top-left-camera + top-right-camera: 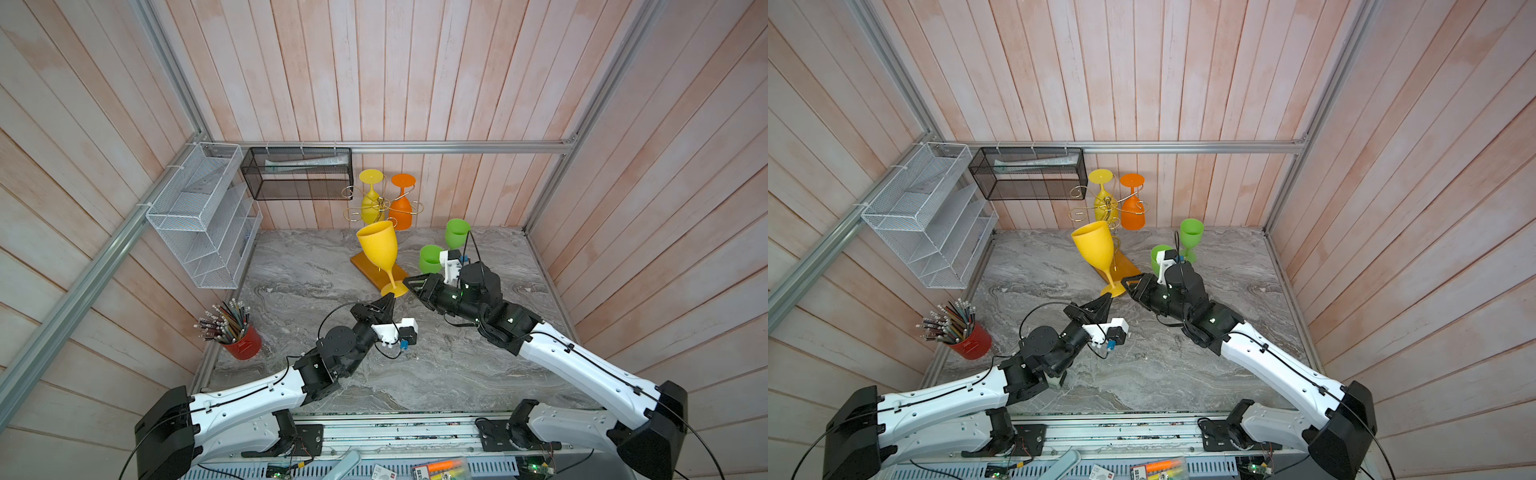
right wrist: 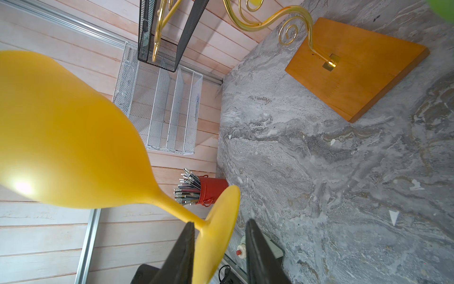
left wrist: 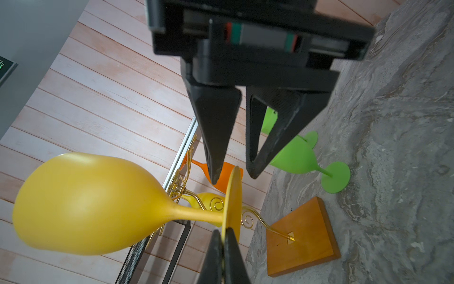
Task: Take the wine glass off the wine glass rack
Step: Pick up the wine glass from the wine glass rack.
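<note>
The wine glass (image 1: 376, 249), a yellow one, is clear of the wine glass rack (image 2: 356, 73) and held in the air at the centre of both top views, above the rack's orange-brown base. It is tilted, with its long axis running from the open bowl at upper left down to the foot at lower right.

The left pincer (image 1: 390, 296) comes up from below and is closed tight on the rim of the foot. The right pincer (image 1: 409, 284) reaches in from the right of the frame. It is partly open, its jaws straddling the same foot disc edge-on, one by the stem and one across a gap, and it grips nothing.

Both arms meet at the foot. I judge a handover is likely, and it turns on that thin disc sitting squarely between the right jaws.

On the rack a second yellow glass (image 1: 371, 203) and an orange glass (image 1: 402, 212) hang upside down. Two green glasses (image 1: 457, 232) stand on the surface (image 1: 316, 270) to the right.

A red pot (image 1: 243, 343) at lower left holds pencils. The black mesh basket (image 1: 297, 172) holds a pale rolled item, and I cannot tell what the white wire shelf (image 1: 203, 216) contains.
</note>
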{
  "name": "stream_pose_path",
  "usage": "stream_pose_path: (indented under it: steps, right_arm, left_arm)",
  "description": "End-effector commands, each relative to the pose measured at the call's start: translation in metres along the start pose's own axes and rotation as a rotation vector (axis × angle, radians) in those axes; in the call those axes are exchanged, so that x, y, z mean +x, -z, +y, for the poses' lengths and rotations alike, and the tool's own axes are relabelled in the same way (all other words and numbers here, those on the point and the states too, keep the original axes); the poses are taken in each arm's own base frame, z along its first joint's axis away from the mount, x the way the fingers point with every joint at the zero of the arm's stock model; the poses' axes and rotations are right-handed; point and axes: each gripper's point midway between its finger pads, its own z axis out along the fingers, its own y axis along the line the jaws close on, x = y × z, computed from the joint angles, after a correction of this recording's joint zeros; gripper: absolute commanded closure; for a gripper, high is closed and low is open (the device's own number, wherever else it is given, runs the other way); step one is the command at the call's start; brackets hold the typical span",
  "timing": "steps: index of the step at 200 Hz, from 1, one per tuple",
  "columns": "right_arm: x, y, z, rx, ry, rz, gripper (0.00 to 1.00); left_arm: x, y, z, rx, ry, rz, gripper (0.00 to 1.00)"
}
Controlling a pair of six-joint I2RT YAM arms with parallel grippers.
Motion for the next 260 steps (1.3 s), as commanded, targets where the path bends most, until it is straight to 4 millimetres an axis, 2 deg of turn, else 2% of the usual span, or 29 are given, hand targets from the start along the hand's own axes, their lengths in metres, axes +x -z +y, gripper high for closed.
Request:
stream_pose_path:
  steps: [1,114,126,151,209,217,242,260]
  right_arm:
    - [-0.003,0.0,0.019,-0.053,0.008,-0.002,0.71]
    - [-0.001,-0.012,0.018,-0.059,0.005,0.013,0.81]
    - [-0.001,-0.012,0.019,-0.063,0.007,0.014,0.85]
    - [-0.002,-0.012,0.021,-0.07,0.009,0.009,1.0]
    - [-0.004,-0.012,0.022,-0.075,0.01,-0.005,1.0]
    - [-0.004,-0.012,0.022,-0.074,0.011,-0.005,1.0]
    - [-0.005,-0.012,0.023,-0.081,0.017,-0.016,1.0]
    - [-0.004,-0.012,0.025,-0.091,0.022,-0.018,1.0]
  left_arm:
    - [-0.002,-0.001,0.014,-0.047,0.025,-0.002,1.0]
    - [-0.006,0.002,0.014,-0.04,0.047,-0.024,1.0]
    - [-0.005,0.002,0.013,-0.038,0.046,-0.023,1.0]
    - [-0.006,0.002,0.012,-0.037,0.045,-0.025,1.0]
    - [-0.009,0.006,0.017,-0.047,0.054,-0.038,0.96]
    - [-0.01,0.007,0.018,-0.05,0.055,-0.039,0.93]
    - [-0.01,0.009,0.023,-0.057,0.062,-0.039,0.68]
    - [-0.009,0.011,0.024,-0.055,0.063,-0.034,0.54]
